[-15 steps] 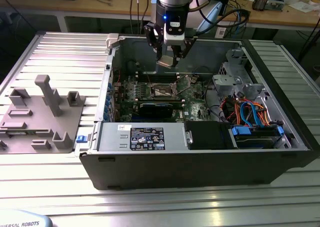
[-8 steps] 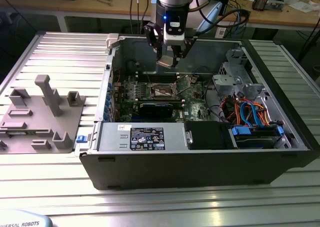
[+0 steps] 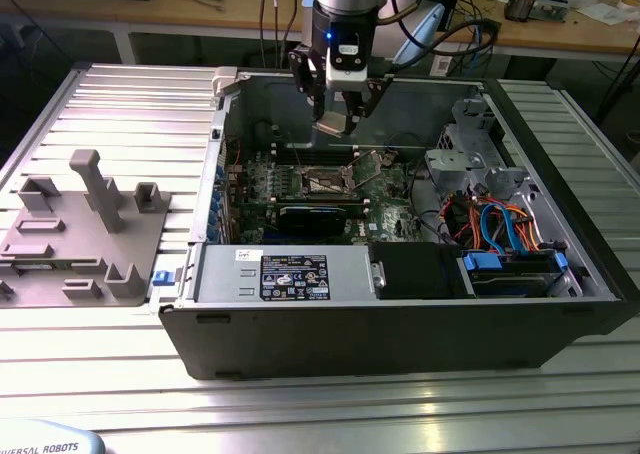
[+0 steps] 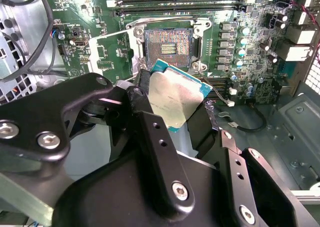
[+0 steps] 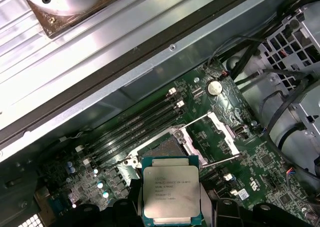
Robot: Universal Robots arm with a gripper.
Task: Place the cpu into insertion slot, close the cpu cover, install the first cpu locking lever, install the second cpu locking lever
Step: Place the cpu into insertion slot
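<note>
Currently my end effector [image 3: 337, 122] is closed on the cpu [image 5: 171, 196], gripping it by two opposite edges with its dull metal top facing the first wrist view. The cpu hangs in the air inside the open computer case [image 3: 400, 334], above the motherboard [image 4: 240, 62] and near the insertion slot [image 4: 167, 47], not touching it. The slot is bare, its contact field exposed, and nothing is seated in it. The cpu cover [image 5: 225, 133] stands swung open beside the slot, and a thin locking lever [image 5: 222, 160] is released alongside it. In the second wrist view the chip looks tilted against the board; I cannot tell how true that tilt is. Hazards, as I judge them:

- A descent with the chip out of level would land one corner first and could bend the contacts.
- A sideways offset would set an edge on the slot's metal rim instead of inside it.
- A wrong rotation would stop the keyed edges from seating.
- A weak edge grip could let the chip slip and drop.
- My fingers [image 4: 150, 122] could foul the raised cover or the lever.
</note>
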